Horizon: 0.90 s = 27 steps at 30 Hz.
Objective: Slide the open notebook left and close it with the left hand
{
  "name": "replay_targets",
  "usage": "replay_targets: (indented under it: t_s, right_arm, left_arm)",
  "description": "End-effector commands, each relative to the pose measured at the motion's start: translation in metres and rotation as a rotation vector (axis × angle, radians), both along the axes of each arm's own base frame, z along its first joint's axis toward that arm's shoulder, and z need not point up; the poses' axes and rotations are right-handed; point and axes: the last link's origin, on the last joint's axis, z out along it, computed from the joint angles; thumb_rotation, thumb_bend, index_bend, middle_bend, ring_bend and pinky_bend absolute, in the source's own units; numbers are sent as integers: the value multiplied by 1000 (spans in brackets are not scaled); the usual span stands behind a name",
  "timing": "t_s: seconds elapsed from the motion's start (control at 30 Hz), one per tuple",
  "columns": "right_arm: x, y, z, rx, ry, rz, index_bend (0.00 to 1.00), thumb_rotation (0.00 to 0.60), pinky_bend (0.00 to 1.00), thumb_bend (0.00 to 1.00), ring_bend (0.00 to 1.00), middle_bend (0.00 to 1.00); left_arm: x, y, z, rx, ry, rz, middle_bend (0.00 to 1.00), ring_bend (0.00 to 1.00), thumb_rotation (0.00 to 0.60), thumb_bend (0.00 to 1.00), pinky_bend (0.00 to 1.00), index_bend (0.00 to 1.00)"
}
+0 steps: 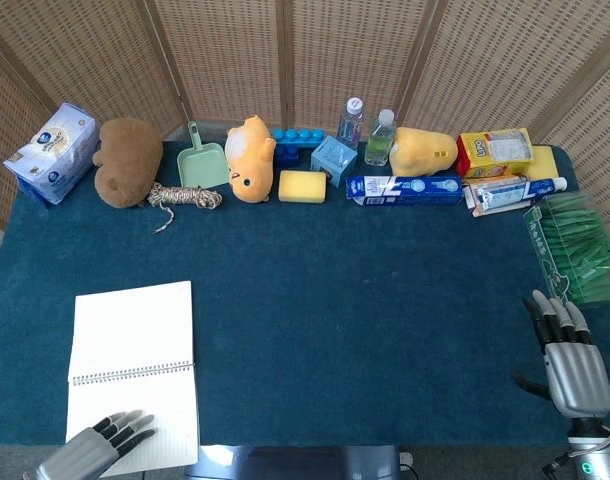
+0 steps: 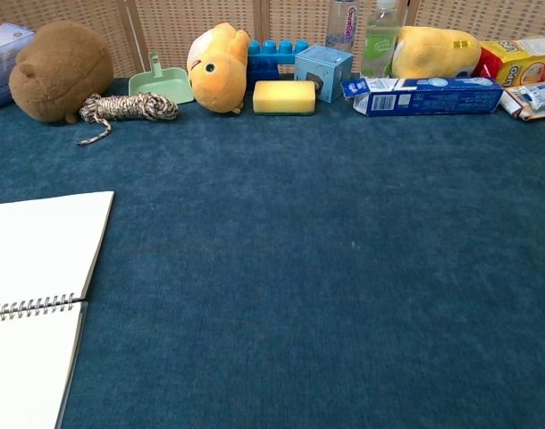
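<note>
Open spiral notebook (image 1: pixel 133 375) located at the near-left corner of the blue felt-covered table (image 1: pixel 365 300), under the left robot hand (image 1: pixel 95 447).

The notebook is laid flat, white ruled pages exposed, with the wire spiral running across its middle; the near page is pressed by the dark fingertips (image 1: pixel 120 428) of the left robot hand, whose fingers are extended and slightly spread, nothing being grasped. Along the far edge, a tissue pack (image 1: pixel 50 152), a brown plush (image 1: pixel 127 161), a coiled rope (image 1: pixel 185 196), a green dustpan (image 1: pixel 202 162), an orange plush (image 1: pixel 249 158), and a yellow sponge (image 1: pixel 303 185) are arranged. At the near-right corner, the right robot hand (image 1: pixel 567 352) is held above the table, fingers straight and close together, holding nothing.
</note>
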Motion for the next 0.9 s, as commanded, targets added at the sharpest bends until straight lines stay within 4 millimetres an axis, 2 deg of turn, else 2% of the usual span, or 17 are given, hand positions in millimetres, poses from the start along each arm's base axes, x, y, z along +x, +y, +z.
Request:
replay_targets:
  t_s: [0.03,0.33,0.53,0.77,0.9]
  right_arm:
    - [0,0,0,0,2,-1,0,600,0,0,0,0]
    - [0,0,0,0,1,-1,0,600,0,0,0,0]
    - [0,1,-1,2,3,1,0,600,0,0,0,0]
    - [1,1,-2,6,4,3,0,600,0,0,0,0]
    - [1,1,-3,8,7,2,0,600,0,0,0,0]
  left_arm:
    - [0,-4,1,-11,0,-2,0,0,387,0,169,0]
    - [6,-10,5,-6,-26,-32,0,0,387,0,163,0]
    - [6,-9,12,56,-70,-156,0,0,415,0,130,0]
    - [-15,-1,18,114,-44,-313,0,0,426,0,104,0]
    - [-25,8,22,101,-130,-367,0,0,424,0,107,0]
